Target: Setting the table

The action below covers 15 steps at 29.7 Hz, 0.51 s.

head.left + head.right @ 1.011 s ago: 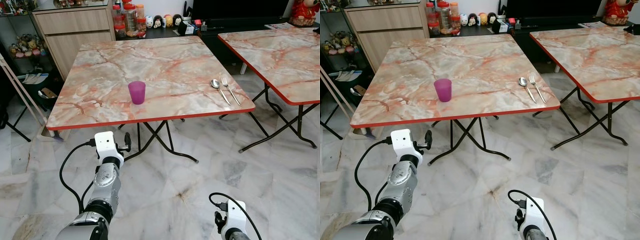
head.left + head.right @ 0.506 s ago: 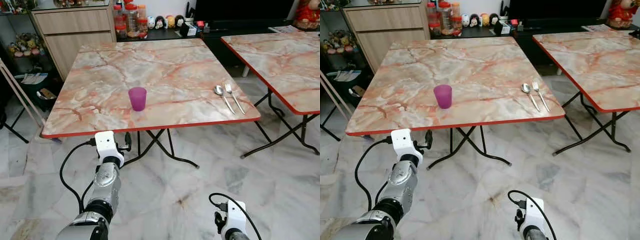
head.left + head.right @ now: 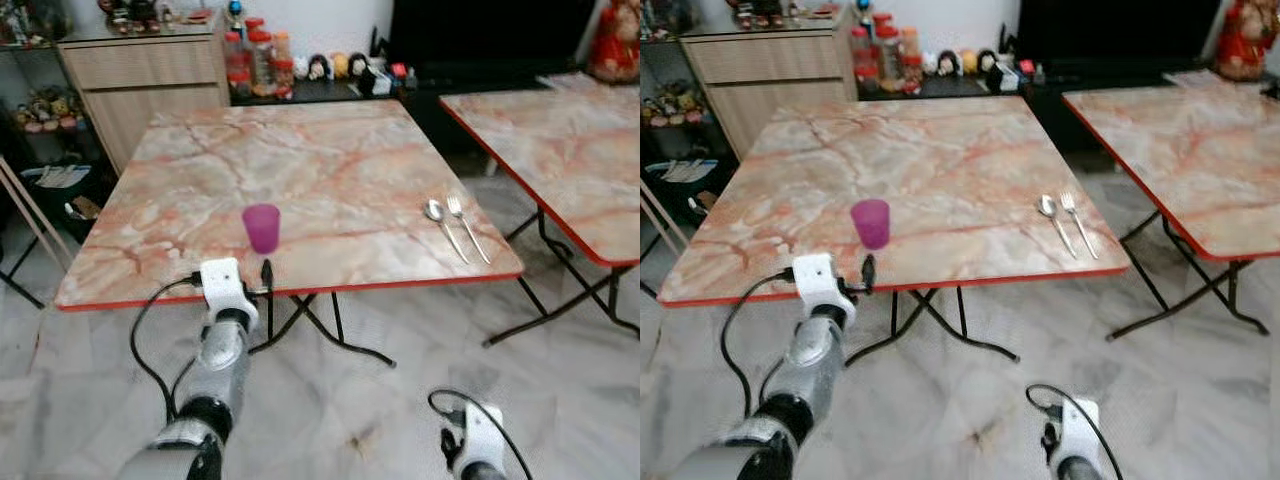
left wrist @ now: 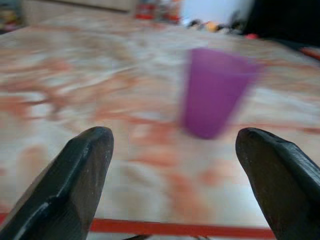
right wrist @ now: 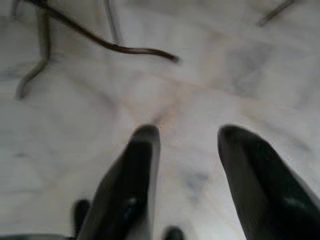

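The left gripper [image 4: 175,185], fingers apart, is being held near the purple plastic cup [image 3: 261,227]. The cup could be tipped if it is struck by one finger. The right gripper [image 5: 187,150] is hanging idle, fingers apart.

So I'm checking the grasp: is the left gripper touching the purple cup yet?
Apart. The left wrist view shows the left gripper open, with bare tabletop before the purple cup.

Marble table [image 3: 330,160] bears cup [image 3: 261,227], apparently spoon [image 3: 441,224], fork [image 3: 468,224].

Left gripper [image 4: 172,150] raised forward, fingers spread wide — right gripper [image 5: 185,150] hangs low, fingers apart
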{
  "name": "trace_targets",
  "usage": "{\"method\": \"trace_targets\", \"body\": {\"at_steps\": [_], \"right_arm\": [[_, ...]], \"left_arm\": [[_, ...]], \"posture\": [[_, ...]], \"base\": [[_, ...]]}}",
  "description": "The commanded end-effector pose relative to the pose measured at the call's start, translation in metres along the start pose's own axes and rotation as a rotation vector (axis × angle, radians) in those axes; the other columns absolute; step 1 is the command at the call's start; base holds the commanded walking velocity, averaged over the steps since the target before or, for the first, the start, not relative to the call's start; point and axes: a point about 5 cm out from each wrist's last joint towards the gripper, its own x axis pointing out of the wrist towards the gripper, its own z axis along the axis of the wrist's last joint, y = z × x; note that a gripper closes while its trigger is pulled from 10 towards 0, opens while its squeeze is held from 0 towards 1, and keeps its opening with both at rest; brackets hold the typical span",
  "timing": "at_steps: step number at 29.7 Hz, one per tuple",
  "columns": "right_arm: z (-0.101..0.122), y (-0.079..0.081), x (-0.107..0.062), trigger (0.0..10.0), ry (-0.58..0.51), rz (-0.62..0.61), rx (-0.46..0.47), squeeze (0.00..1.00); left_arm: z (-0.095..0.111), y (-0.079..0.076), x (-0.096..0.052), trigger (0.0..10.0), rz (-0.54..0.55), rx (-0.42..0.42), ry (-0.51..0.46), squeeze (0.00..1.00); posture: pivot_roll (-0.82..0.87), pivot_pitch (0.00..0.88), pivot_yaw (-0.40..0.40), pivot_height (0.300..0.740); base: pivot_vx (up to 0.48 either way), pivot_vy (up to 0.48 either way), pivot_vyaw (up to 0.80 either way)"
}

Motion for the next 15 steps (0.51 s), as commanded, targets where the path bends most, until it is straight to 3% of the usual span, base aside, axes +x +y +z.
{"method": "trace_targets", "body": {"at_steps": [1,15], "right_arm": [[-0.0019,-0.0096,-0.0013,10.0,0.006,-0.024,-0.004,0.0],[-0.0013,-0.009,-0.001,10.0,0.006,-0.022,-0.006,0.0]], "left_arm": [[0.0025,-0.0118,0.0013,10.0,-0.023,-0.016,-0.014,0.0],[0.0026,-0.01,0.0013,10.0,-0.019,-0.018,-0.014,0.0]], "posture": [[0.01,0.0,-0.013,0.74],[0.01,0.0,-0.014,0.74]], "base": [[0.368,0.0,0.0],[0.369,0.0,0.0]]}}
